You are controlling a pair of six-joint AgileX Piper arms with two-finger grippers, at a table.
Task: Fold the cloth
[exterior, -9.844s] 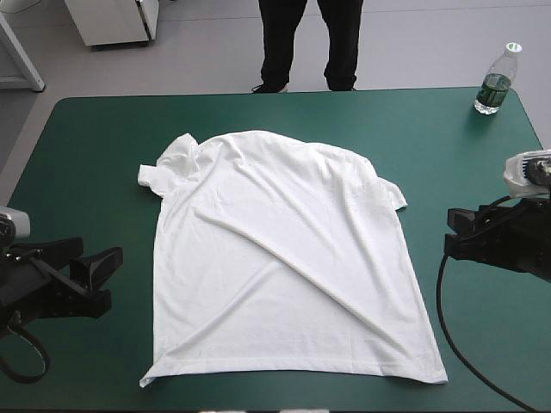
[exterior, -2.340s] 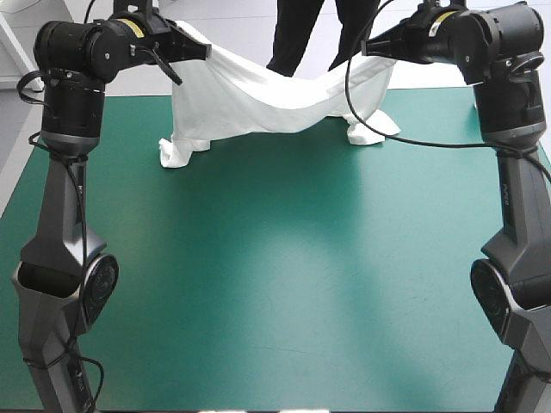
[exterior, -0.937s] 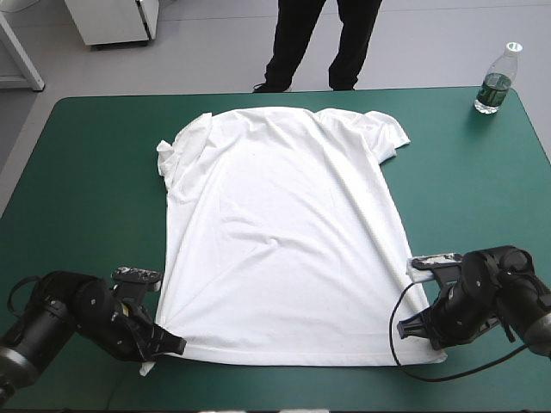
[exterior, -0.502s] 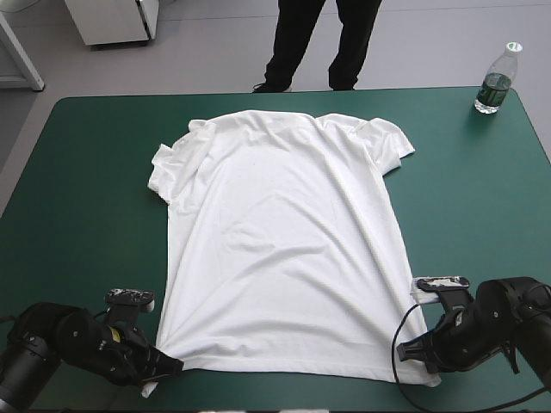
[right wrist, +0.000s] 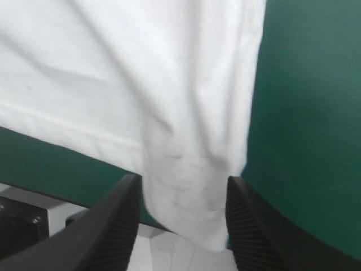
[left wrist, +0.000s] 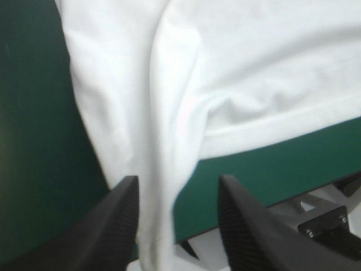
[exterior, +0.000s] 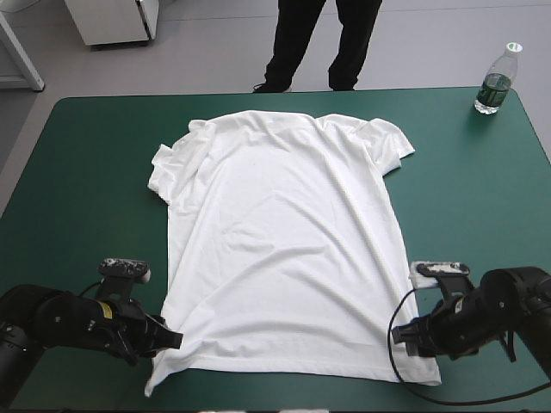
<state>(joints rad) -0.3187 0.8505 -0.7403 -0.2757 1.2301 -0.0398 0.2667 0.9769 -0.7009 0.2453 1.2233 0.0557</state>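
The T-shirt (exterior: 280, 249) lies flat on the counter (exterior: 86, 172). The left gripper (left wrist: 177, 178) and right gripper (right wrist: 183, 178) gape apart, each astride a hem corner

My table (exterior: 86, 215), teal-green cover, two things on it

The white T-shirt (exterior: 284, 241) lies spread flat down the middle (a few soft creases), collar toward the far edge, hem by mine; a clear bottle (exterior: 495, 86) stands at the far right corner.

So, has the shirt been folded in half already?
No, the T-shirt lies spread out flat in a single layer on the teal-green cover, its full length showing.
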